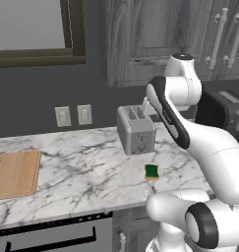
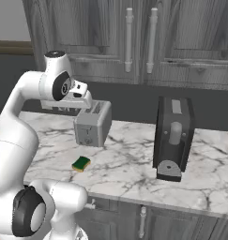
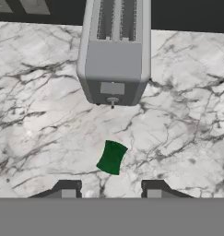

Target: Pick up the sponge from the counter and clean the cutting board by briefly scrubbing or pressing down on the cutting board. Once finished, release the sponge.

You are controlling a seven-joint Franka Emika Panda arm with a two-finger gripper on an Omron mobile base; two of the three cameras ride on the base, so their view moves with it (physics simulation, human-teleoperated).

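The sponge [image 1: 151, 172] [image 2: 81, 163] lies flat on the white marble counter [image 1: 86, 167] just in front of the toaster, its dark green top up and a yellow edge showing. In the hand view the sponge [image 3: 112, 157] sits below and slightly ahead of my gripper [image 3: 110, 188], whose two fingertips stand apart with nothing between them. The gripper hangs high above the counter, well clear of the sponge. The wooden cutting board [image 1: 15, 173] rests far to the left around the middle of the counter's depth, bare.
A grey toaster [image 1: 135, 129] [image 2: 93, 123] stands right behind the sponge. A dark coffee machine [image 2: 173, 138] stands further right. Wall outlets [image 1: 74, 115] and dark cabinets lie behind. Open marble stretches between sponge and board.
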